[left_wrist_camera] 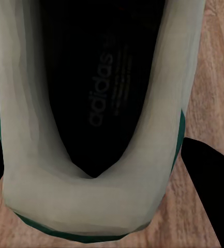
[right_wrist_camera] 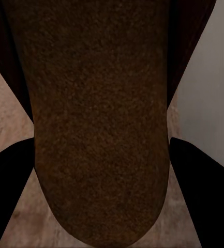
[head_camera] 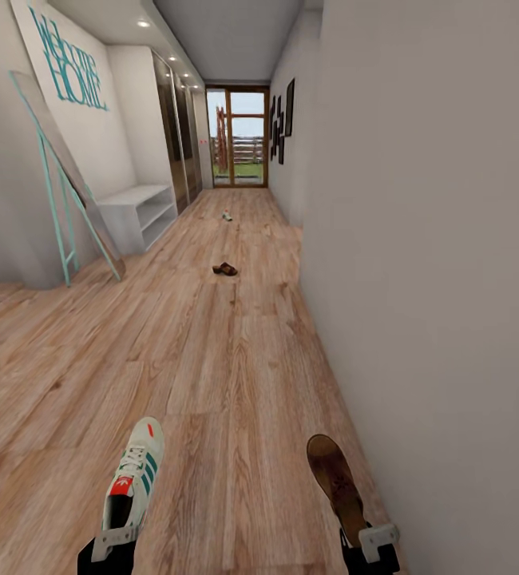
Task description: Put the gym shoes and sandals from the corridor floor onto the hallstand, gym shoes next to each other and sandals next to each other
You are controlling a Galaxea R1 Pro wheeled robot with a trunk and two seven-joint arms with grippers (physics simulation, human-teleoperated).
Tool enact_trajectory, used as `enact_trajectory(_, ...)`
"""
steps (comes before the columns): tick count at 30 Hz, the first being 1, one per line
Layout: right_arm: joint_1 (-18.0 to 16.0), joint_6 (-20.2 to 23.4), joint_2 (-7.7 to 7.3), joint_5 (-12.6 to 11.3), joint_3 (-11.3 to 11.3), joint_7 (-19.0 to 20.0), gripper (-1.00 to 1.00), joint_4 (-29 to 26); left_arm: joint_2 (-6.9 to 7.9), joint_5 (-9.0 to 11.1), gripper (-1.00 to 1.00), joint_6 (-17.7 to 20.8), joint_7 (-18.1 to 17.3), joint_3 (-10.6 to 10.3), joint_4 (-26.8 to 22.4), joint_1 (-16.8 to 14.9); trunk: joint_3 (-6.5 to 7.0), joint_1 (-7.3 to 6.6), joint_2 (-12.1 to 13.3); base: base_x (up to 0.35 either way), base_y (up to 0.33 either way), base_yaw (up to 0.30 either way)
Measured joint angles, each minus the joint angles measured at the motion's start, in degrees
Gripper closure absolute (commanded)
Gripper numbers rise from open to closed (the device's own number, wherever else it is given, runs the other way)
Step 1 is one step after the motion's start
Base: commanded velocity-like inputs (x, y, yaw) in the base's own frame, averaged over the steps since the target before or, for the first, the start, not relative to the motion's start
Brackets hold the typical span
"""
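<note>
Gripped at its heel by the left gripper [head_camera: 114, 537] at lower left, one gym shoe [head_camera: 136, 473] points up the corridor. At lower right the right gripper [head_camera: 370, 543] holds a brown sandal [head_camera: 335, 477] by its heel. Further along the wood floor [head_camera: 211, 375], the other sandal [head_camera: 224, 270] lies mid-frame, with the second gym shoe [head_camera: 227, 216] beyond it. At upper left stands the pale shoe rack [head_camera: 140, 212].
</note>
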Motion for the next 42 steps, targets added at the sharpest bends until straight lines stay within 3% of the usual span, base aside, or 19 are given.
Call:
enact_trajectory(14, -0.1, -0.1, 0.76, 0.1, -0.1, -0.1, 1.0, 0.2, 0.01, 0.0, 1.0, 0.0, 0.0, 0.0, 0.0, 0.0, 2.51, -3.07, 5.6, 0.0, 0.0, 0.211)
enact_trajectory(24, 0.0, -0.2, 0.73, 0.1, -0.2, -0.1, 1.0, 0.3, 0.04, 0.1, 1.0, -0.1, 0.0, 0.0, 0.0, 0.0, 2.52, -3.09, 5.6, 0.021, 0.014, 0.278)
enact_trajectory(42, 0.0, -0.2, 0.6, 0.1, -0.2, -0.1, 1.0, 0.3, 0.09, 0.1, 1.0, -0.1, 0.0, 0.0, 0.0, 0.0, 2.52, -3.09, 5.6, 0.148, 0.223, 0.279)
